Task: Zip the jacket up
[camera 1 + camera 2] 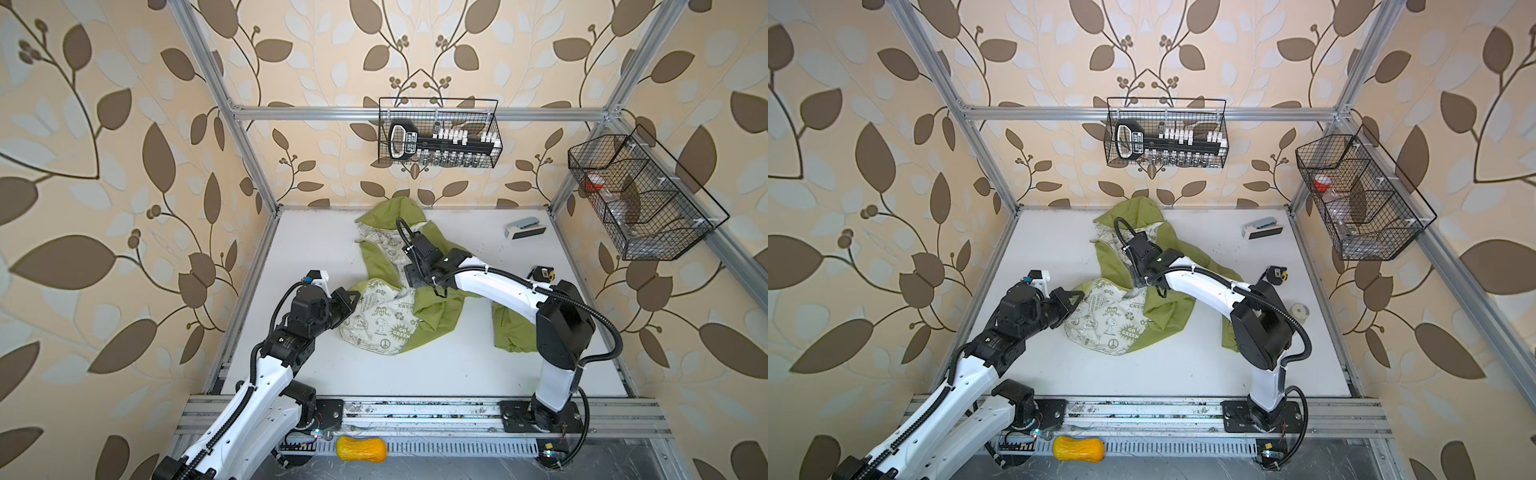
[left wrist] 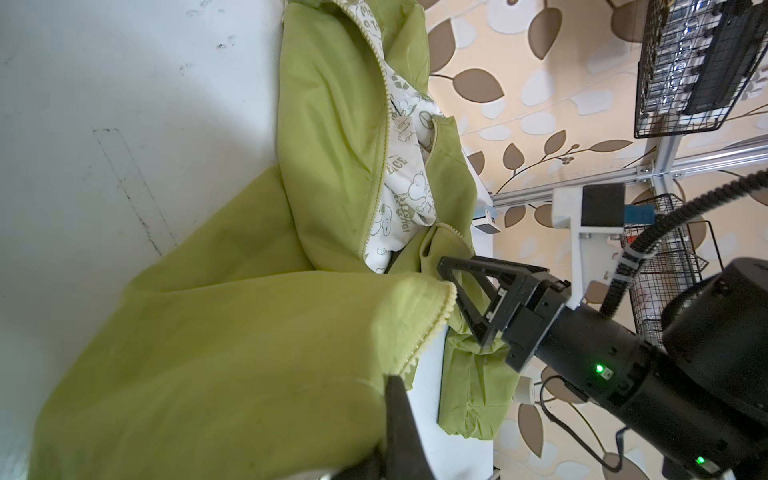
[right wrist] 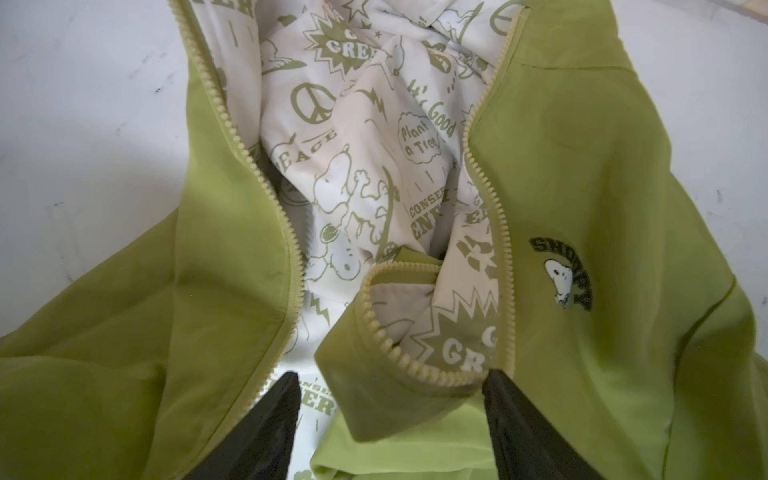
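The olive-green jacket [image 1: 436, 316] lies unzipped and crumpled in the middle of the white table, its hood toward the back wall. My left gripper [image 1: 354, 297] is shut on the edge of one front panel, which is turned over so its printed white lining [image 1: 382, 322] faces up. In the left wrist view only one finger [image 2: 399, 415] shows; green cloth covers the other. My right gripper [image 3: 390, 386] hangs open over the jacket's middle, its fingers either side of a folded bit of zipper edge [image 3: 386, 345]. The two rows of zipper teeth [image 3: 245, 145] lie apart.
A white and blue device [image 1: 525, 227] and a small black and yellow object [image 1: 542, 273] lie at the back right. Wire baskets hang on the back wall [image 1: 438, 133] and the right frame [image 1: 636, 195]. A yellow gourd-shaped object [image 1: 360, 449] rests on the front rail.
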You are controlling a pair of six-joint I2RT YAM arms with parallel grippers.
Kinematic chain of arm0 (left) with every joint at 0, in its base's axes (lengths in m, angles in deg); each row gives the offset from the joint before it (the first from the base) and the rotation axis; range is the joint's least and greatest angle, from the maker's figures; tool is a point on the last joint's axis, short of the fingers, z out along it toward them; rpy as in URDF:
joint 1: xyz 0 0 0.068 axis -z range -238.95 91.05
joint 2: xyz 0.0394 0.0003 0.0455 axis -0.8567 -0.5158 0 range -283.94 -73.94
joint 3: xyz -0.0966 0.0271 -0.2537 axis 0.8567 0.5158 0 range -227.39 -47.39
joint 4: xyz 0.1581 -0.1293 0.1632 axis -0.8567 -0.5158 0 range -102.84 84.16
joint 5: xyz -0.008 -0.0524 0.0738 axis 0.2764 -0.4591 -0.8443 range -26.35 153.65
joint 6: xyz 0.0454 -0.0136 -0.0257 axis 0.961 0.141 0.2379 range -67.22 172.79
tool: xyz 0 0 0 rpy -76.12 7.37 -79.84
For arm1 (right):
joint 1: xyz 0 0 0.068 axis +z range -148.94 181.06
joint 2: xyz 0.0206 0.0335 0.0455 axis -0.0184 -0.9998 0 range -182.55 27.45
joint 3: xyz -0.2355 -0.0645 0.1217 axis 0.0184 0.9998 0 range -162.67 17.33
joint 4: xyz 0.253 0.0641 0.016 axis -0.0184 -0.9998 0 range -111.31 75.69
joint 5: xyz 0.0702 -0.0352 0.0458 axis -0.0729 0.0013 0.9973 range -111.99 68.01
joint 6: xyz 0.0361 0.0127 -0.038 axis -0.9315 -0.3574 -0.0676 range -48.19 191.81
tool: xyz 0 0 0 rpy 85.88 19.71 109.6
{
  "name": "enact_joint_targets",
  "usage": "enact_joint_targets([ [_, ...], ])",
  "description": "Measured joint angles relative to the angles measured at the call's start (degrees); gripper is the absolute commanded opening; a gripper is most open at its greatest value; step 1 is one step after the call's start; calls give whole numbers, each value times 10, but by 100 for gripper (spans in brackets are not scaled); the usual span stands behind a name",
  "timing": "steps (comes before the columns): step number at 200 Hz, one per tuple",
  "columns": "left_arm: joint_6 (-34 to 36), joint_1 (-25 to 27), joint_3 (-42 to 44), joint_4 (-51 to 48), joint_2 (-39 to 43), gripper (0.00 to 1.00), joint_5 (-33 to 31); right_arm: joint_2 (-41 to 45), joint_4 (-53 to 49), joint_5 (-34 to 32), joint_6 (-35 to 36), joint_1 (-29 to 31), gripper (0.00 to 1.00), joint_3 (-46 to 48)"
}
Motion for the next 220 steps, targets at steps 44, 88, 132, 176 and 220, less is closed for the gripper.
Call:
enact_joint_targets([
  [44, -1, 0, 1, 3, 1, 0, 2, -6, 1, -14, 12, -21, 3, -2],
  [88, -3, 0, 1, 5, 0, 0, 2, 60, 9, 10, 32, -49, 0, 47],
  [132, -4, 0, 1, 0, 1, 0, 3, 184, 33, 141, 80, -107, 0, 99],
  [176, -9, 0, 1, -7, 5, 0, 4, 304, 62, 299, 131, -183, 0, 189],
  [220, -10, -4, 1, -14, 9, 0, 10, 373, 74, 435, 181, -191, 0, 236],
])
